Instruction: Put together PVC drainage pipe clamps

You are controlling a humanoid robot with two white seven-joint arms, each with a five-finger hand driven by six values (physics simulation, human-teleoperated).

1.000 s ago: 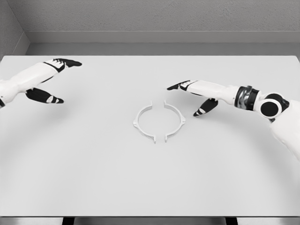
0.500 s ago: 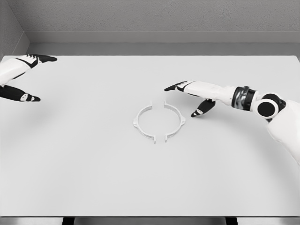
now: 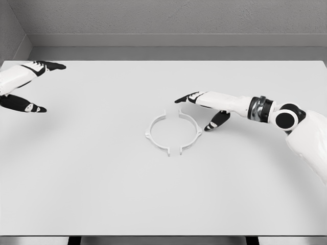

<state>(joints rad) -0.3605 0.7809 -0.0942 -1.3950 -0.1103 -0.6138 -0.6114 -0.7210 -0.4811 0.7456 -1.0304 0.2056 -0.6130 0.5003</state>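
Two thin clamp halves (image 3: pixel 172 133) lie mid-desk (image 3: pixel 102 178), nearly forming a ring — probably light, stiff, prone to sliding (pinch an end tab). Right hand (image 3: pixel 204 109) hovers beside them, fingers spread, empty.

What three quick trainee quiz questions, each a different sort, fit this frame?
1. True or false: the two white half-ring clamp pieces on the white table are closed into a gapless ring.
2. Which hand is nearer the clamp pieces? A) left hand B) right hand
3. Fill in: the right hand's fingers are ___ and hold nothing.

Key: 1 false, gaps show at top and bottom; 2 B; 3 open.
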